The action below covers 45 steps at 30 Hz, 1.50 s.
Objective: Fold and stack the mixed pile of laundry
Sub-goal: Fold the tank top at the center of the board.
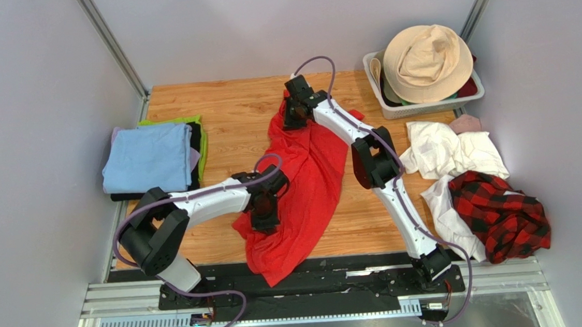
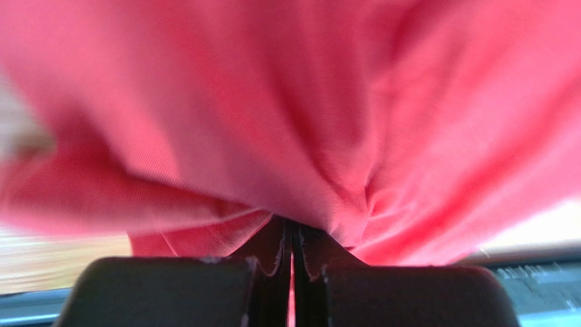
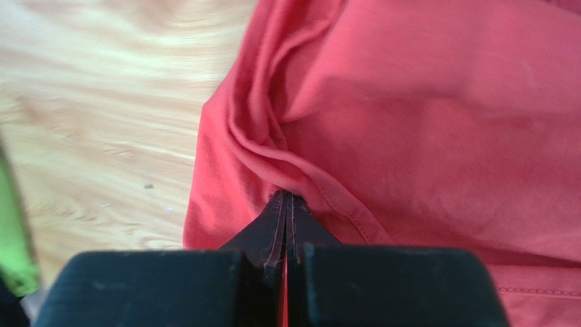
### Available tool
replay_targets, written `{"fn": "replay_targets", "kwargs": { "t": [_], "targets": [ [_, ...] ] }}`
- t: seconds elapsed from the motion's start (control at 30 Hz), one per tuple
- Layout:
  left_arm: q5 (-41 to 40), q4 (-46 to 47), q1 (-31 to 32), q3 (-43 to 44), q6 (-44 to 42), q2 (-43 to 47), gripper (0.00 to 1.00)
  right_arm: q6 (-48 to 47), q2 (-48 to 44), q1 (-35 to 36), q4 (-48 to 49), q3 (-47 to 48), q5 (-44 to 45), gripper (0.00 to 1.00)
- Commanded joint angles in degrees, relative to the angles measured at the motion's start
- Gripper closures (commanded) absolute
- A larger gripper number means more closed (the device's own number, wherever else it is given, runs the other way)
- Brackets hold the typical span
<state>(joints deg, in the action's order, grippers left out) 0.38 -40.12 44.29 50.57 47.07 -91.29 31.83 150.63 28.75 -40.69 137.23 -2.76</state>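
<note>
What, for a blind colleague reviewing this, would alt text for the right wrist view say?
The right gripper, shut, pinches a fold of the red T-shirt filling the frame's right; wooden table shows at left, green cloth at the edge.

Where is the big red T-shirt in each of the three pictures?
Top view: the big bright red T-shirt stretches crumpled across mid-table, from the left gripper to the right gripper.
Left wrist view: it fills nearly the whole picture, pinched in the shut left gripper.
Right wrist view: it covers the right side, its edge pinched in the shut right gripper.
Shared landmark: the light wooden tabletop beside the shirt.
</note>
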Motion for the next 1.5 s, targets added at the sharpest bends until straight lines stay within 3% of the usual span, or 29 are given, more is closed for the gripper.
{"fn": "replay_targets", "kwargs": {
  "t": [0.0,0.23,0.3,0.33,0.37,0.43,0.47,0.67,0.73,0.8,0.93,1.07,1.2,1.47],
  "targets": [
    [5.1,6.5,8.3,-2.9,12.1,-2.2,1.0,1.2,5.6,0.3,1.4,0.8,-7.9,1.0],
    [1.0,7.2,12.0,-1.3,16.7,4.4,1.0,-2.1,-0.1,-1.7,1.2,2.1,-9.6,0.98],
    [-0.9,4.9,12.0,0.7,15.4,7.9,1.0,-2.9,-4.2,-2.8,1.9,1.4,-11.5,0.88],
    [-2.4,1.8,11.9,1.8,14.6,8.7,1.0,-3.9,-5.8,-3.1,2.1,0.9,-12.1,0.73],
    [-2.8,0.3,11.3,2.8,13.1,9.5,0.99,-4.3,-7.4,-3.3,2.6,0.4,-12.3,0.65],
    [-3.7,-3.4,10.5,5.2,11.5,11.4,0.8,-5.7,-13.2,-4.1,3.4,-2.7,-12.8,0.52],
    [-3.9,-4.3,9.3,5.9,9.9,12.9,0.68,-5.9,-15.5,-4.4,3.9,-4.2,-13.0,0.51],
    [-3.0,-6.7,-2.0,9.8,-0.2,19.1,0.45,-6.3,-32.6,-8.0,6.4,-22.3,-9.4,0.46],
    [-2.4,-4.5,-7.0,13.1,-5.5,18.9,0.38,-5.9,-38.8,-9.5,6.9,-30.4,-4.1,0.36],
    [-1.1,-1.9,-10.4,17.6,-8.1,15.7,0.3,-4.8,-42.4,-10.7,7.5,-35.4,0.7,0.29],
    [4.6,3.8,-18.8,26.7,-12.9,4.0,0.21,1.8,-50.5,-12.6,13.2,-49.4,8.6,0.3],
    [7.6,8.1,-23.1,40.2,-15.1,-8.1,0.19,9.4,-52.8,-13.5,21.3,-58.6,12.7,0.33],
    [8.8,9.4,-26.2,52.4,-16.0,-21.2,0.2,17.2,-49.5,-14.2,26.3,-60.9,12.7,0.33],
    [16.7,5.1,-29.4,81.2,-14.8,-48.2,0.23,22.3,-39.6,-15.3,29.9,-57.6,13.5,0.33]
  ]
}}
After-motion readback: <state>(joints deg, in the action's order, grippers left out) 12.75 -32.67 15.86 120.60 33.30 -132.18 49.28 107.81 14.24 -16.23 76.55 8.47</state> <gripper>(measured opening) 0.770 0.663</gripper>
